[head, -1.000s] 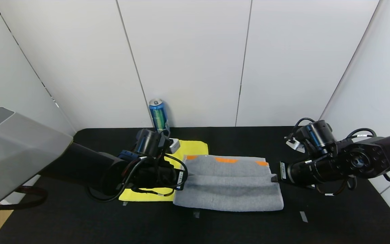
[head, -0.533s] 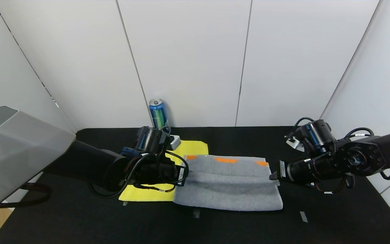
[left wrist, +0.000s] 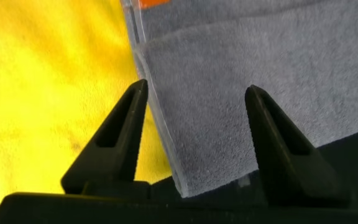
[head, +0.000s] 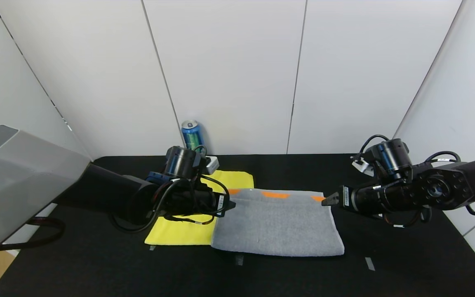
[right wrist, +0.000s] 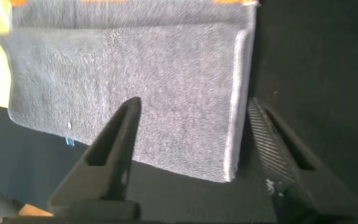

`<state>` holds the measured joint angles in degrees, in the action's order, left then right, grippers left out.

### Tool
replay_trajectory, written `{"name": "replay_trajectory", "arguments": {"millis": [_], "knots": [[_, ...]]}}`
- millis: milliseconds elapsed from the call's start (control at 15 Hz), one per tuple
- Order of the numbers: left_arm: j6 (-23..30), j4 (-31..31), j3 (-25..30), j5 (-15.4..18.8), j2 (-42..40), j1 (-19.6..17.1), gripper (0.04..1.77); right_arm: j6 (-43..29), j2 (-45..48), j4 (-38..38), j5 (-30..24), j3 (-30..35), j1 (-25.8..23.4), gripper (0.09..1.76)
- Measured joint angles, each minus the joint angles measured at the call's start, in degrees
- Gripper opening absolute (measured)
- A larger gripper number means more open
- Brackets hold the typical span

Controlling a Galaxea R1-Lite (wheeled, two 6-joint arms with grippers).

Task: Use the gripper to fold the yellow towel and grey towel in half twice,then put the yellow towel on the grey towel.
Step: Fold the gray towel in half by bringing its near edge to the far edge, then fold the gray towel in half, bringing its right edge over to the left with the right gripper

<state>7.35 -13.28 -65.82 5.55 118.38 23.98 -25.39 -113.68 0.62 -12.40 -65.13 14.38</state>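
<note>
grey towel lying folded, both grippers standing open at its ends

grey towel [head: 278, 222] is lying flat on the black table [head: 406, 264], folded over so that its upper layer is covering most of the lower one. a strip of the lower layer is showing along the far edge, carrying the orange patches [head: 276, 194]. the towel's left end is overlapping the yellow towel [head: 179, 233], which is lying spread out just beside it and partly under the left arm.

the left gripper [head: 230, 204] is hovering at the grey towel's left end, near the far corner. in the left wrist view its fingers [left wrist: 114, 140] are standing well apart, straddling the towel's edge where grey is meeting yellow, and gripping nothing. whether the tips are touching the cloth cannot be told.

the right gripper [head: 327, 200] is hovering at the towel's right end, close to the far right corner with its orange patch. in the right wrist view its fingers [right wrist: 107, 155] are spread wide, with the folded right edge of the towel showing between them and nothing being held.

a blue can [head: 192, 139] is standing upright at the back of the table, against the white wall [head: 229, 74], behind the yellow towel and well apart from the grey one. small strips of tape [head: 369, 263] are sitting on the table near the front.
</note>
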Motion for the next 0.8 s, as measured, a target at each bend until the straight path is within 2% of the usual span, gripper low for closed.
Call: {"name": "replay_trajectory", "arguments": {"millis": [267,467,800], "knots": [[-0.1,0.8,-0.9,0.1,-2.0,-1.9,1.37,0.0,2.0,0.0,0.2,0.5,-0.7,1.45],[0.0,1.5,-0.8,0.2,-4.9,-2.5,1.47,-0.1,3.0,-0.1,0.2,1.1,-0.7,1.53],[2.4,6.6,0.1,0.8,-11.2,-2.7,1.59,0.0,3.2,0.2,0.3,3.6,-0.6,1.62]]}}
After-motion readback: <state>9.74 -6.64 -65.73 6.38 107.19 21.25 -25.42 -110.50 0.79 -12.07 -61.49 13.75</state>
